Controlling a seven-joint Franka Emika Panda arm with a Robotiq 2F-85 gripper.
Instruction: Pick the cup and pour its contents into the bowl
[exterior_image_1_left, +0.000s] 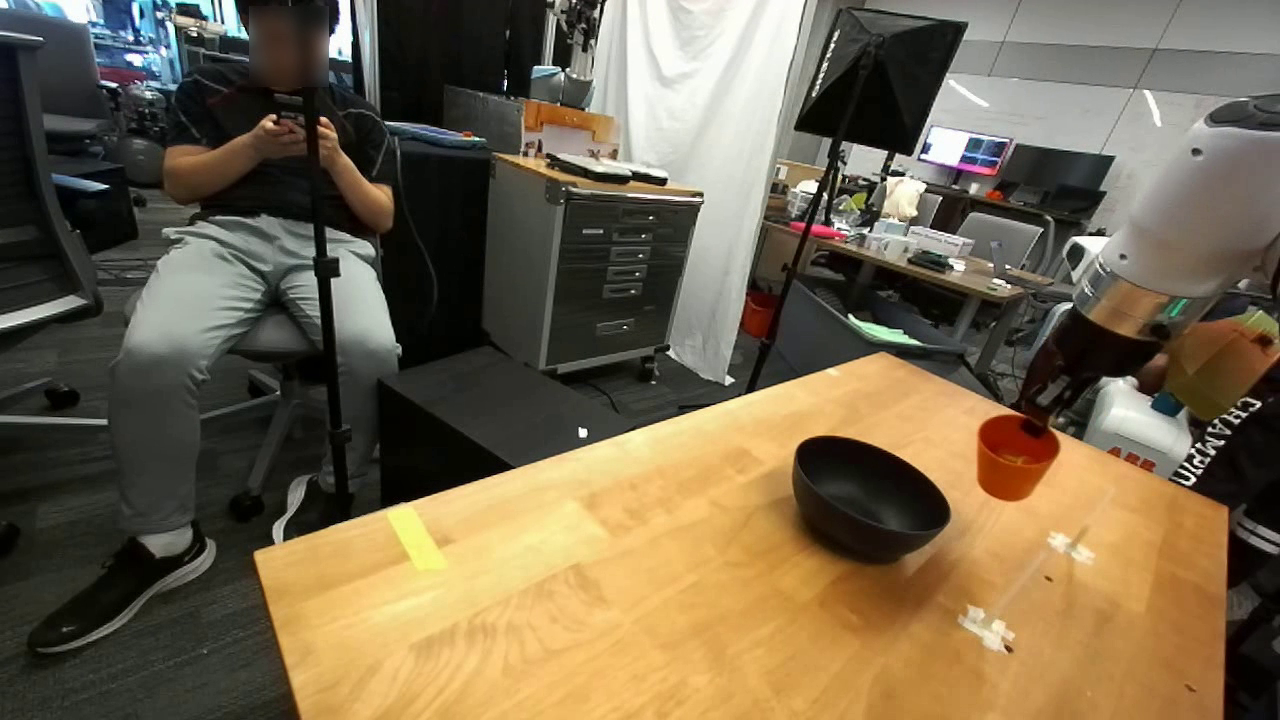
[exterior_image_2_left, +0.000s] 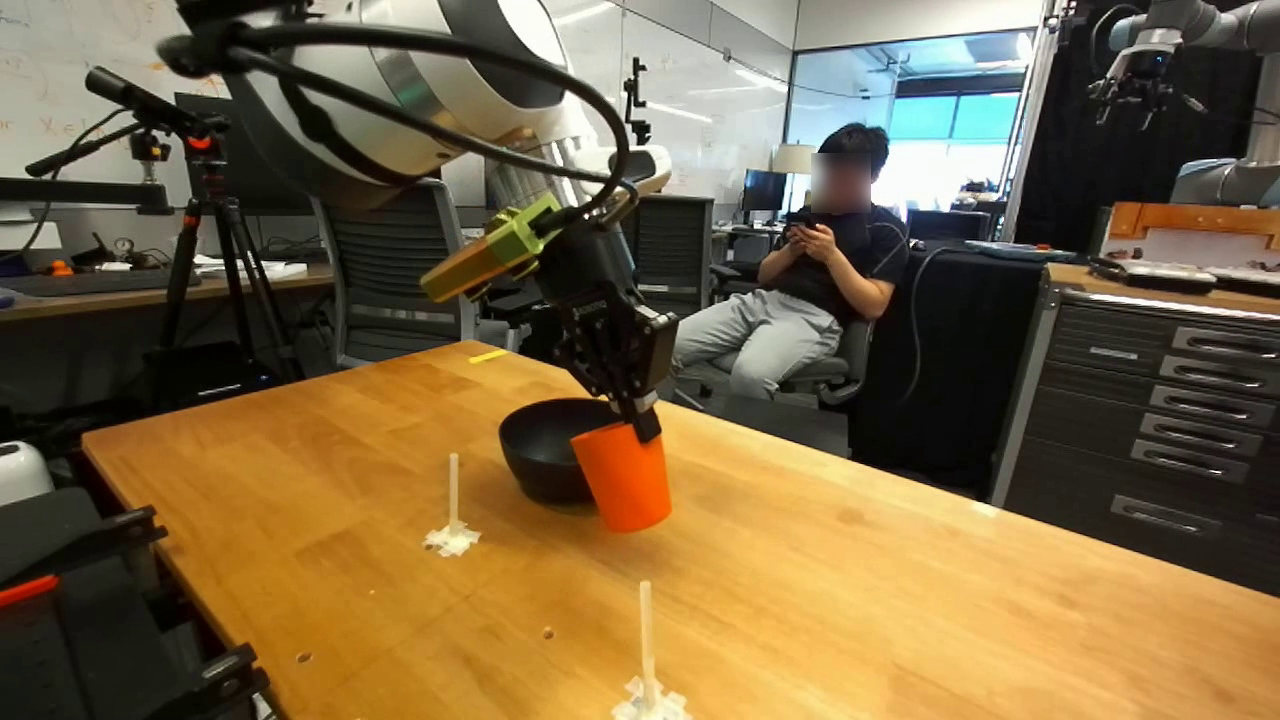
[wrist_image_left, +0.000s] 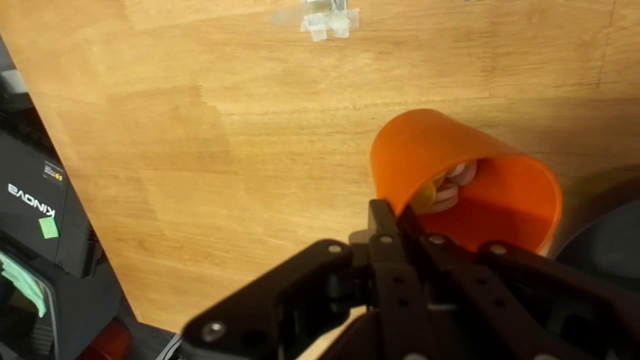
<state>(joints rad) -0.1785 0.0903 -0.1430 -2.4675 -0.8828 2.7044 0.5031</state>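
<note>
The orange cup (exterior_image_1_left: 1012, 472) hangs above the table in both exterior views, tilted with its mouth leaning toward the black bowl (exterior_image_1_left: 860, 505). My gripper (wrist_image_left: 395, 206) is shut on the cup's rim, one finger inside and one outside its wall. Pale pink and yellow pieces, the contents (wrist_image_left: 445, 197), lie inside the cup (wrist_image_left: 425, 142) in the wrist view. The bowl stands upright on the table beside the cup; its edge (wrist_image_left: 607, 245) shows at the right of the wrist view. Part of the bowl (exterior_image_2_left: 540, 455) is hidden behind the cup in an exterior view. Its visible inside shows no pieces.
Two thin pale posts rise from the wooden table (exterior_image_1_left: 600, 600); the nearer post (exterior_image_2_left: 646, 630) and the farther post (exterior_image_2_left: 454, 495) are taped at their bases. A strip of yellow tape (exterior_image_1_left: 416, 538) marks the tabletop. A seated person (exterior_image_1_left: 270, 200) is beyond the table.
</note>
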